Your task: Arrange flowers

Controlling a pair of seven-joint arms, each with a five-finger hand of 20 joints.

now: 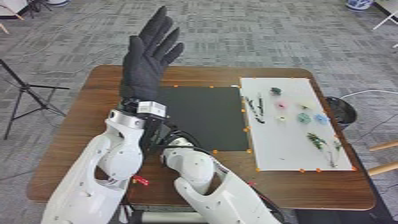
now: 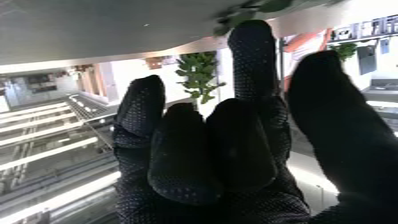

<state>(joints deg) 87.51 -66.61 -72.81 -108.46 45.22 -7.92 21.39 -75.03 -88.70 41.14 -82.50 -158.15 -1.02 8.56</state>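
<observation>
Left fingers (image 1: 153, 25), flowers (image 1: 304, 118) well apart.

Matt black cloth covers my left hand (image 1: 145, 67); on my right hand (image 2: 253, 195) the cloth looks rough, finely textured. My arms (image 1: 75, 187) have smooth white shells, plastic by their look, with a mild sheen. The table (image 1: 71, 150) is smooth brown wood. The black mat (image 1: 204, 120) looks flat and matt, the white sheet (image 1: 275, 140) smooth, the floor (image 1: 240, 30) like woven carpet.
</observation>
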